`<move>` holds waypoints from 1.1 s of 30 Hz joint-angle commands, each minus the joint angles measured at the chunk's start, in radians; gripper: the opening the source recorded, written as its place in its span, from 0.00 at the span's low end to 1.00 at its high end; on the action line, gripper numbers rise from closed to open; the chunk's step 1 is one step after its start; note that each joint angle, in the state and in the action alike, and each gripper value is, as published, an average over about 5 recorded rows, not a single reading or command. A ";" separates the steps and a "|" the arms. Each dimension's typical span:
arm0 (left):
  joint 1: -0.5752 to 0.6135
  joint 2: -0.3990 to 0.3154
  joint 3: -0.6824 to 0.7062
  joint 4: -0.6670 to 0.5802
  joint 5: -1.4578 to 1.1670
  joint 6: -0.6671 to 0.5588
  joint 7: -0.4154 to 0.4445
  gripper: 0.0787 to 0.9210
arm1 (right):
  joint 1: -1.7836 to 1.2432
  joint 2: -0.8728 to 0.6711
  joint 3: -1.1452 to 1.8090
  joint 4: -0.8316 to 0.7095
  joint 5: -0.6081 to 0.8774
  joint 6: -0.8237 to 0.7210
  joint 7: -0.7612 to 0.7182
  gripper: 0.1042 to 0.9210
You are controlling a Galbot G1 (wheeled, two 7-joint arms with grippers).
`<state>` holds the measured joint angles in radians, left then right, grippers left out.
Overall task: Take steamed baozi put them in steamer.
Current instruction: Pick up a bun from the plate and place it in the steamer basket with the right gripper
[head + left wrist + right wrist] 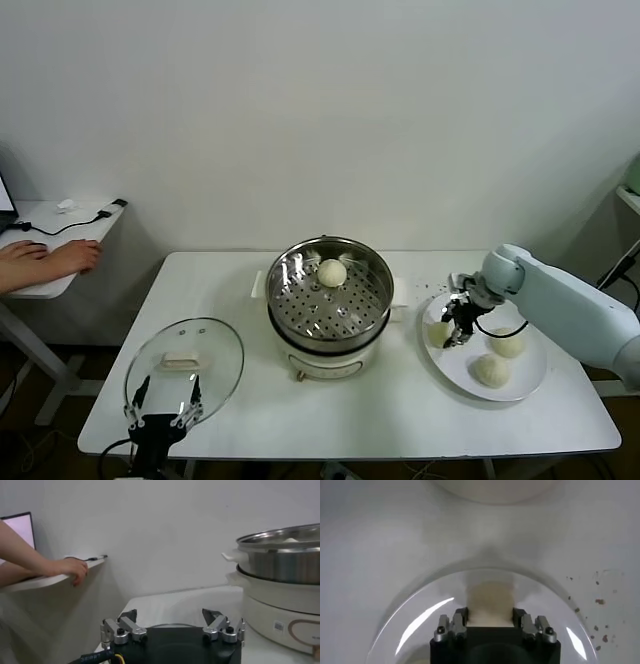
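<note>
On the plate [527, 384], the right gripper [456, 330] has its fingers closed around one baozi [490, 604]. It should lift straight up, gently, then cross to the steamer [329, 290]; the left gripper [160, 405], fingers wide, waits by the lid [215, 345]

Head camera overlooks the table [400, 410]; wrist cameras sit close, low.

A lab-like room — bare white wall [320, 110], white table [400, 400], side desk [60, 225] with cable.
</note>
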<state>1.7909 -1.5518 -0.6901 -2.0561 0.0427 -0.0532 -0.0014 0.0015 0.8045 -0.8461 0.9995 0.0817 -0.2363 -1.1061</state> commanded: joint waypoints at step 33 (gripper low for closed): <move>0.043 -0.002 0.058 -0.039 -0.007 -0.031 -0.018 0.88 | 0.700 0.535 -0.580 0.093 0.815 -0.182 0.206 0.57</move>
<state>1.8169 -1.5588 -0.6372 -2.0968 0.0376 -0.0822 -0.0134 0.7137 1.1192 -1.3815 1.1037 0.7957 -0.3643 -0.9798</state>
